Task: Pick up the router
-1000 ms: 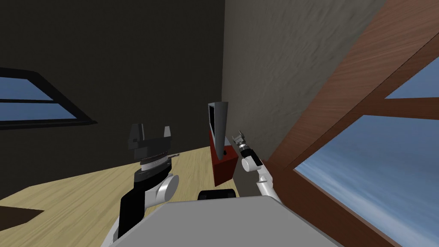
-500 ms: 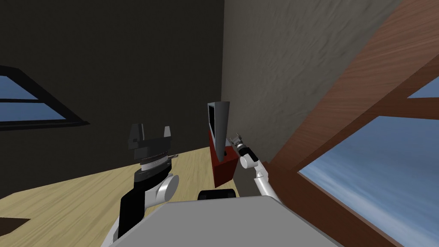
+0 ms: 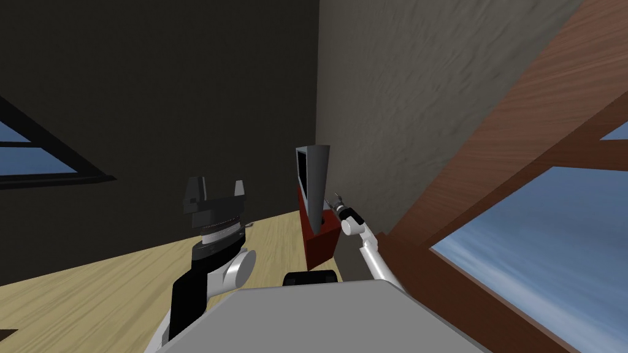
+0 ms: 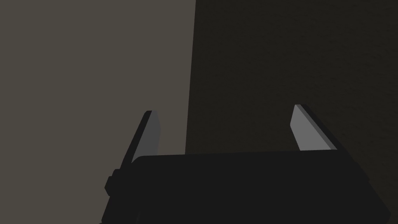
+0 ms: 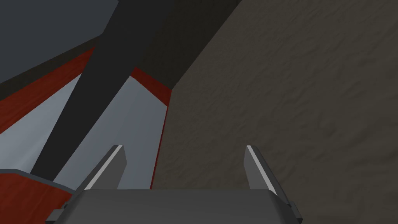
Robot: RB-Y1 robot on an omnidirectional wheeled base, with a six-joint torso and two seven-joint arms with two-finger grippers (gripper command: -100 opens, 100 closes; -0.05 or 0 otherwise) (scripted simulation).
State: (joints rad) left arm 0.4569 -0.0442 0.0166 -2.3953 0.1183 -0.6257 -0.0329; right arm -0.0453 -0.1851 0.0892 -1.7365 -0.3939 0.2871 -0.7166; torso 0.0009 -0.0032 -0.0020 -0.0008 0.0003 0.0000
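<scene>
A red stand (image 3: 321, 240) sits on the floor in the room's corner, with a dark flat panel (image 3: 313, 184) upright on it. A small dark spot (image 3: 321, 217) lies on the stand's top by the panel's foot; I cannot tell what it is. My right gripper (image 3: 335, 199) hovers open just right of the panel, over the stand's top. The right wrist view has the right gripper (image 5: 184, 147) with nothing between its fingers, the dark panel (image 5: 97, 85) slanting ahead and the red-edged stand (image 5: 27, 97). My left gripper (image 3: 217, 187) is raised and open, also empty (image 4: 224, 109).
A grey wall (image 3: 392, 122) rises close behind the stand and meets a darker wall (image 3: 184, 92) at the corner. A brown-framed window (image 3: 539, 233) runs along my right. The pale wooden floor (image 3: 110, 288) stretches to the left.
My right gripper has moved a little left and lower, closer to the dark panel and the stand. The head view has shifted slightly. The left arm has not moved.
</scene>
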